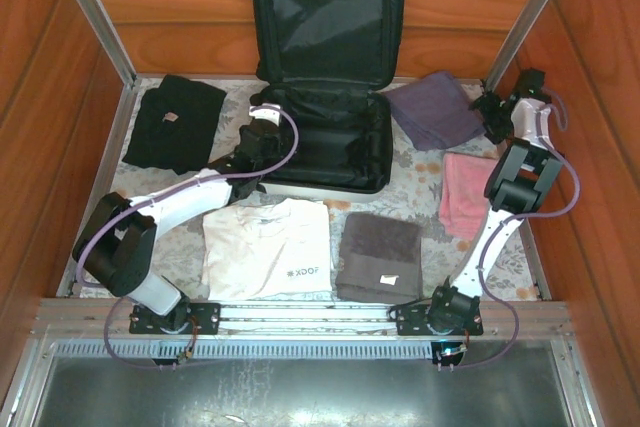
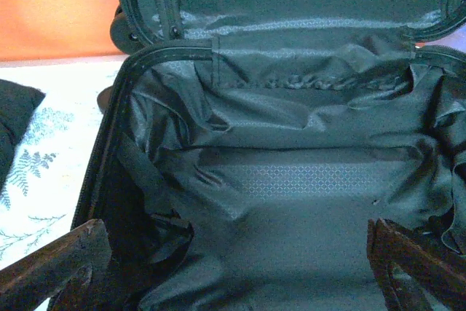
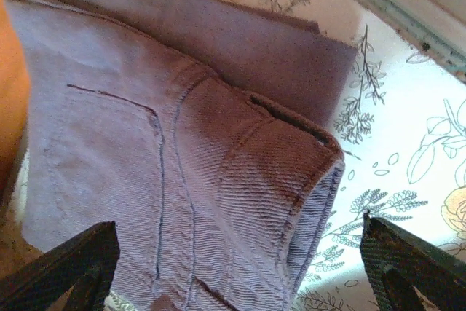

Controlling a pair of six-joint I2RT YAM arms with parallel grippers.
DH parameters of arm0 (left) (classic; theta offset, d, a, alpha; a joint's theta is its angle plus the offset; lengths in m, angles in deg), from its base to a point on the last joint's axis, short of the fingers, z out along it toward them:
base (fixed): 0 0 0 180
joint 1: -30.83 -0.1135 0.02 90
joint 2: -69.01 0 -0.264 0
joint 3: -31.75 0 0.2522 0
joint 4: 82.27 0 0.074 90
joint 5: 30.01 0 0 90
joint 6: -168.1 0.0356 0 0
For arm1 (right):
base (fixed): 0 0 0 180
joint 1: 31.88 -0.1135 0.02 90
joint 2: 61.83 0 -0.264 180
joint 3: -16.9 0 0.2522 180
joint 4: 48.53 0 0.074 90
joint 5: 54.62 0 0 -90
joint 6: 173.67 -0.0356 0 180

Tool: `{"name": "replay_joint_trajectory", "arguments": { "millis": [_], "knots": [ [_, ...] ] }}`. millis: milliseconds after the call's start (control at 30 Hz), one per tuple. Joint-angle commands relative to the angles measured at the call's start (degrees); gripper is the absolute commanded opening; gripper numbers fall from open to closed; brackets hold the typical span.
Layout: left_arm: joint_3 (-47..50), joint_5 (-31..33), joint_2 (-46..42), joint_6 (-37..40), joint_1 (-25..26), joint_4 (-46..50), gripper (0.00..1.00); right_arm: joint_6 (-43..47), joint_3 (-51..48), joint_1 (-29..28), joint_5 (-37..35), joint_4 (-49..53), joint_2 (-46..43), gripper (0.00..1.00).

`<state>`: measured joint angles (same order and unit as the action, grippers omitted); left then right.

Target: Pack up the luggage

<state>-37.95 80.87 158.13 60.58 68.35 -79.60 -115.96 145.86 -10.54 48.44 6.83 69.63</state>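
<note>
Student: How many cases, how many garments?
Tutor: One luggage (image 1: 325, 27) (image 2: 291, 180), open at the table's (image 1: 405, 175) far centre, lid raised. Five folded pieces lie around it: black garment (image 1: 175, 122), white shirt (image 1: 268, 247), grey towel (image 1: 378, 257), pink cloth (image 1: 468, 192), and purple trousers (image 1: 435, 107) (image 3: 182, 143), possibly corduroy.
Student: Grippers?
Tutor: Two. Left gripper (image 1: 262, 112) (image 2: 233, 267), fingers apart, over the lining; right gripper (image 1: 492, 107) (image 3: 237, 267), fingers apart, over the purple trousers.

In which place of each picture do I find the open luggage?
Top external: the luggage, centre back, lid raised.
Left wrist: its black lining takes most of the picture, beyond the left end effector.
Shared landmark: floral table cover, left edge there, right side in right wrist.
</note>
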Motion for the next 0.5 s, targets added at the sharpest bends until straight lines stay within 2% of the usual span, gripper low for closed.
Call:
{"name": "replay_joint_trajectory", "arguments": {
  "millis": [0,200,467],
  "knots": [
    [-2.09,0.37,1.23,-2.18,0.09,1.14,0.95,-0.9,1.1,-0.11,-1.08,3.85,2.06,0.91],
    [-4.88,-1.84,3.66,-4.46,0.14,2.71,0.94,-1.67,1.16,-1.2,-4.56,5.96,3.82,0.91],
    [-8.62,-3.52,6.91,-6.03,0.71,4.72,0.93,-0.61,3.39,-3.12,-0.31,-0.69,7.7,0.84]
  ]
}}
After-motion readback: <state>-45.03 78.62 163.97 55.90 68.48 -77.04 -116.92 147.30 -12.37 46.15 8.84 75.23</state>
